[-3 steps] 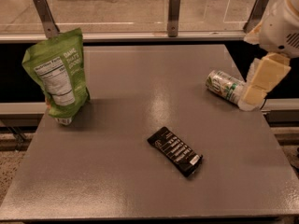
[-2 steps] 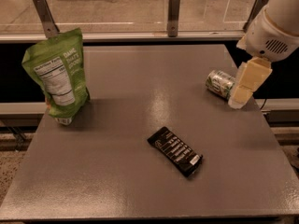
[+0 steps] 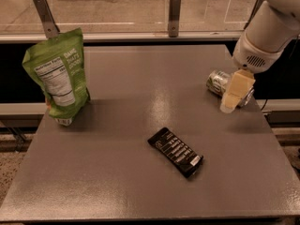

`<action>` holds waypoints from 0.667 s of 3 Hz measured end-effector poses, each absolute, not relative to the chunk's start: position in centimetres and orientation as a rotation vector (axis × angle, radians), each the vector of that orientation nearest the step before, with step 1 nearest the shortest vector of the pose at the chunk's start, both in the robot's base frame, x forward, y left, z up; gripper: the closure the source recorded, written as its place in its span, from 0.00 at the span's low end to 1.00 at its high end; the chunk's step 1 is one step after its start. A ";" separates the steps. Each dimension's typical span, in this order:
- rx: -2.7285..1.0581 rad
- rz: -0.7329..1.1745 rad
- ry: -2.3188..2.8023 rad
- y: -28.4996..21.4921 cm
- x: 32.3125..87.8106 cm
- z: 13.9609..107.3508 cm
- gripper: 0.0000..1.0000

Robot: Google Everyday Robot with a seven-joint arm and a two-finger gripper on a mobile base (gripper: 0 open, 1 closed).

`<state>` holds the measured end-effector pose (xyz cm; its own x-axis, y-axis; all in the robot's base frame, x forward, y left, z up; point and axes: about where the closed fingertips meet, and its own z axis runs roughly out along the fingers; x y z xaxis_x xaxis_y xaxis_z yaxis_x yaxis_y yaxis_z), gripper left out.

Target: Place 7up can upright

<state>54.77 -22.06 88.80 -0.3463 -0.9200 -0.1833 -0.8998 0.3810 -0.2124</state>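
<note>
A flat black wrapped bar with white print [image 3: 176, 152] lies slantwise near the middle of the grey, slightly shiny, rectangular surface [image 3: 136, 186], and everything else is placed from it.

Beyond the bar and to its right, close to the surface's right edge, is the small silver-white aluminium 7up can with green markings [image 3: 218, 82]. It lies on its side, with one round end facing towards the bar's side of the surface.

The cream-coloured claw [image 3: 236, 92] hangs from the robot's bulky white arm housing [image 3: 267, 32]. It points down in front of the can's right half and covers that part. Its tip is low, but clear of the surface. The claw is spread fully apart, but I cannot tell whether it touches the can.

Well to the left of the bar, and a little beyond it, a large green plastic pouch with a white nutrition label [image 3: 58, 76] stands upright near the left edge, well apart from the can.
</note>
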 end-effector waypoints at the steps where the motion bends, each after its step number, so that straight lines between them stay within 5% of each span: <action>1: -1.554 -0.103 2.401 -22.6 56.2 86.8 0.00; 2: -1.491 -0.104 2.446 -23.1 57.6 85.5 0.00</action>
